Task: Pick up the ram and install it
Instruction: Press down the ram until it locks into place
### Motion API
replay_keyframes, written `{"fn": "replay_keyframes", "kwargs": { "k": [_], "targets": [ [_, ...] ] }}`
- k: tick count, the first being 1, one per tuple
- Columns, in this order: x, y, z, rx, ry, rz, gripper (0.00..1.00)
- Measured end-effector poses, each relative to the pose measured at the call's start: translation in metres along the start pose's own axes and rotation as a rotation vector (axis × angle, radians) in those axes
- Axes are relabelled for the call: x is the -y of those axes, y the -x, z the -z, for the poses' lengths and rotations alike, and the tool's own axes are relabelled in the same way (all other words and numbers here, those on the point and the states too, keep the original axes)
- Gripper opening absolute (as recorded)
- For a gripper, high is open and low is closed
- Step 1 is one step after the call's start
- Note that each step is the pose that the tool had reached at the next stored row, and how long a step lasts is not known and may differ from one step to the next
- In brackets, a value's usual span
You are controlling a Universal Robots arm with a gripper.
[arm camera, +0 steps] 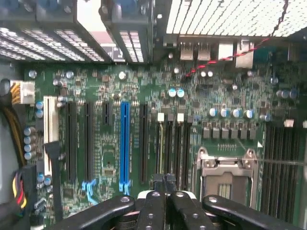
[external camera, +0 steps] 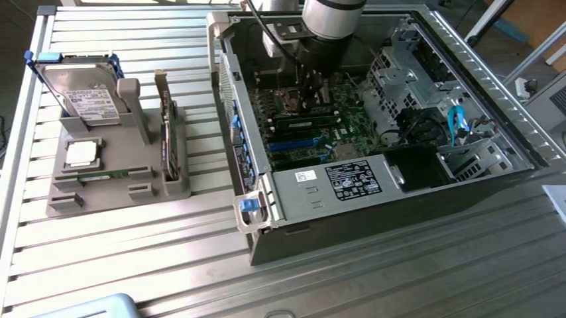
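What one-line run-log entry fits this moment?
tool: shut, inside computer case | place: over motherboard memory slots | ram: at slots under tool | held: nothing

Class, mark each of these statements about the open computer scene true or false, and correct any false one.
1. The gripper is inside the open computer case, over the motherboard. True.
2. The hard drive lies inside the case. False: it stands in the grey holder on the table, at the exterior view's left.
3. The gripper's fingers are shut. True.
4. The case's side panel is closed. False: the case is open and its insides show.
5. In the wrist view, one long slot on the motherboard is blue. True.
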State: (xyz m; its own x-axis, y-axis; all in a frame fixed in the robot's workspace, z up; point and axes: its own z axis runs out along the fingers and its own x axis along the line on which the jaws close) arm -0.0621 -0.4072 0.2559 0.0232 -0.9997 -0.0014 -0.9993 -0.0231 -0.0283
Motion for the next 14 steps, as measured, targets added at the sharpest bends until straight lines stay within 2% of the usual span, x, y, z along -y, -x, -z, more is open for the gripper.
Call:
{"fn": "replay_keyframes", "kwargs": {
  "k": [7, 14],
  "targets": [
    [-0.0014, 0.0, -0.0135, -0.0002, 0.0042, 0.0, 0.11],
    [-0.0043, 0.0, -0.0203, -0.0005, 0.0048, 0.0, 0.11]
  ]
}}
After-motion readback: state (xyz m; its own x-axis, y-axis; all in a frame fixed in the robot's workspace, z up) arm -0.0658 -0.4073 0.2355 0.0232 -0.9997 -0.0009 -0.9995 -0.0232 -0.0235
